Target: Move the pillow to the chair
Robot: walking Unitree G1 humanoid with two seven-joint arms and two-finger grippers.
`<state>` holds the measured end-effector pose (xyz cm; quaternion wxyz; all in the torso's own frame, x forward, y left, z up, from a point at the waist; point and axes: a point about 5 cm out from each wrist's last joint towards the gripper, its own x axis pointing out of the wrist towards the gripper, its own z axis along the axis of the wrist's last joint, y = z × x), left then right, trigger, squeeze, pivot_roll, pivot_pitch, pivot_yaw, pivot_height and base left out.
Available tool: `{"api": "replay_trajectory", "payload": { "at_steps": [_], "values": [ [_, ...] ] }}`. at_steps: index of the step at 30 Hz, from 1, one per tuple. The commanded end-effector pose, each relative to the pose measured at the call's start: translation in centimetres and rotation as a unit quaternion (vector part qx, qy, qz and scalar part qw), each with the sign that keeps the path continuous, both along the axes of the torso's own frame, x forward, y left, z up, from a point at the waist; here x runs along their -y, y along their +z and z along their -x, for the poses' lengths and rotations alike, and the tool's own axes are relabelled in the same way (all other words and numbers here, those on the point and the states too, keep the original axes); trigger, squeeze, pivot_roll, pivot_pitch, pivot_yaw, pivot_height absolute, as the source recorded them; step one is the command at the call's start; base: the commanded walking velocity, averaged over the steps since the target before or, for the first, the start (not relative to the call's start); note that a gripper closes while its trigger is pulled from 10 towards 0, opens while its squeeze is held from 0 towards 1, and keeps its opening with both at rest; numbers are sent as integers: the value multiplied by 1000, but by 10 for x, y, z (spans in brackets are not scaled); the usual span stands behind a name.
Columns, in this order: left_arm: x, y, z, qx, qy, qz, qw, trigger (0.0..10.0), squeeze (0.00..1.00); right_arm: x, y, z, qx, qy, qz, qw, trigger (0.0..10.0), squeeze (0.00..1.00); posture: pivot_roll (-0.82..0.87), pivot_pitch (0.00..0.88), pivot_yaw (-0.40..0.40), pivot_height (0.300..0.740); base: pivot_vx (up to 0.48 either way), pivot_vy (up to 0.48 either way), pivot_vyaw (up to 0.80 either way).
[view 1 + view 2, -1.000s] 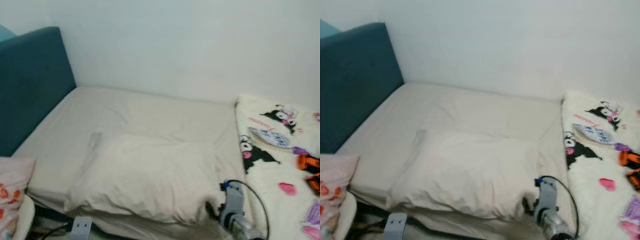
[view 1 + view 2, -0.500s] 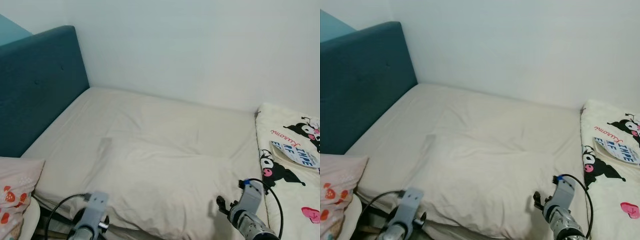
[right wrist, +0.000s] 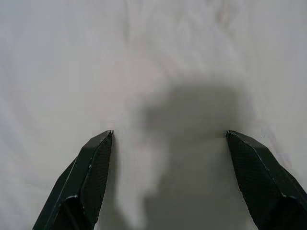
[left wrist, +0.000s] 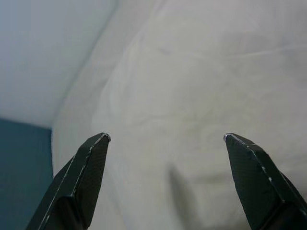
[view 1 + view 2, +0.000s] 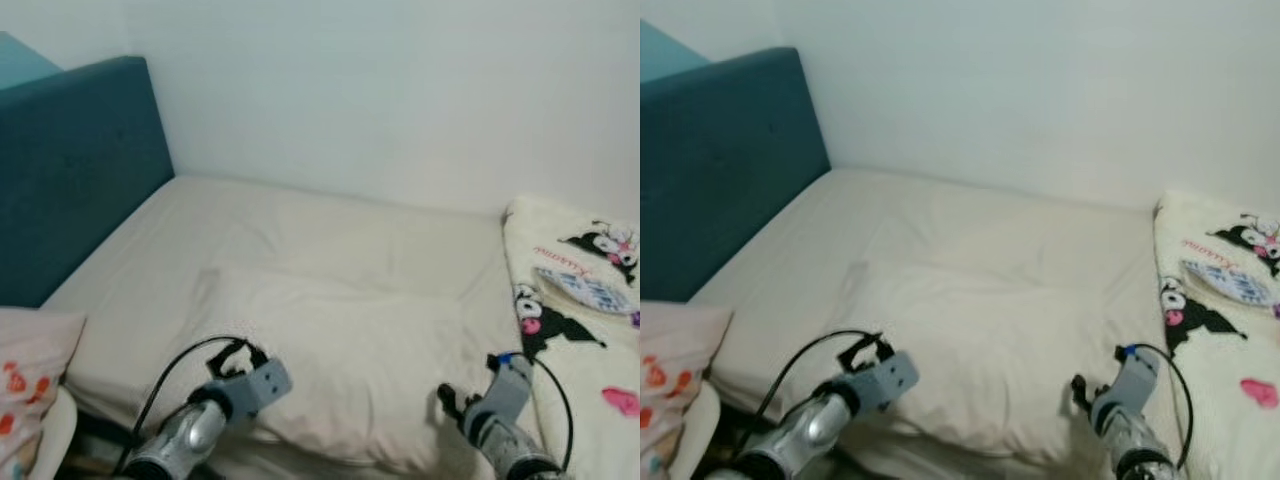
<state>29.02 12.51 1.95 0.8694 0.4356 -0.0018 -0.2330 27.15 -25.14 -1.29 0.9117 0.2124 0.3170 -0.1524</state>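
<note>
Left eye view: the cream pillow (image 5: 330,360) lies on the bed (image 5: 300,225), near edge. Left gripper (image 4: 165,139) and right gripper (image 3: 168,136) hover at its near corners, jaws spread. It looks light, soft and floppy; pinching both near corners seems best.

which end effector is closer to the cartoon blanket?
Right. The right end effector sits at the pillow's near right corner, just beside the cartoon blanket. The left end effector is over the pillow's left front part, far from it.
</note>
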Motion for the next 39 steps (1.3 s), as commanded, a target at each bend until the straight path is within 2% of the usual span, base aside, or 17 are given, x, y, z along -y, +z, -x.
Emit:
{"api": "replay_trajectory", "payload": {
  "at_steps": [1,2,3,4,14,18,23,24,25,30,32,33,34,36,39],
  "values": [
    [5,1,0,9,-19,-10,1000,10000,106,-5,1,-3,4,2,-12,1000,10000,0,-121,0,-18,605,0,0,0],
    [5,1,0,9,-19,-10,1000,10000,106,-5,1,-3,4,2,-12,1000,10000,0,-121,0,-18,605,0,0,0],
    [8,2,0,10,-25,-8,1000,10000,969,-6,3,-5,9,3,-13,1000,10000,0,-121,0,-18,600,0,0,0],
    [12,2,0,3,-37,-5,999,10000,1000,-6,6,-9,15,4,-14,1000,10000,0,-125,0,-18,590,0,0,0],
    [20,7,0,-1,-79,0,997,10000,1000,-5,18,-21,42,0,-17,999,10000,0,-129,0,-16,555,0,0,0],
    [22,7,1,4,-104,-25,994,10000,1000,-9,25,-30,59,5,-22,998,10000,0,-132,0,-13,540,0,0,0],
    [20,-1,6,-17,-133,-67,989,10000,1000,-13,34,-39,76,12,-27,997,10000,0,-135,3,-12,520,0,0,0],
    [17,-5,9,-30,-140,-84,986,10000,349,-14,38,-43,82,14,-29,996,10000,0,-138,2,-12,510,0,0,0],
    [15,-7,10,-36,-143,-89,985,10000,0,-15,39,-44,85,15,-30,996,10000,0,-138,2,-12,505,0,0,0],
    [9,-12,12,-42,-138,-110,983,10000,0,-17,43,-48,96,17,-34,995,10000,0,-139,5,-6,485,0,0,0],
    [6,-9,8,-25,-111,-109,988,10000,0,-20,47,-52,103,22,-37,994,10000,0,-140,7,-3,475,0,0,0],
    [5,-6,2,5,-81,-118,990,10000,0,-26,50,-56,110,32,-42,992,10000,0,-140,7,-3,465,0,0,0],
    [5,-5,0,11,-75,-121,990,10000,0,-27,51,-57,112,34,-44,992,10000,0,-140,7,-3,460,0,0,0],
    [5,-2,-5,54,-44,-147,987,10000,0,-34,52,-59,115,49,-44,991,10000,0,-138,15,-9,445,0,0,0],
    [14,-5,-2,53,-41,-147,987,10000,0,-38,52,-60,118,59,-40,990,10000,0,-137,16,-13,431,0,0,0]
  ]
}}
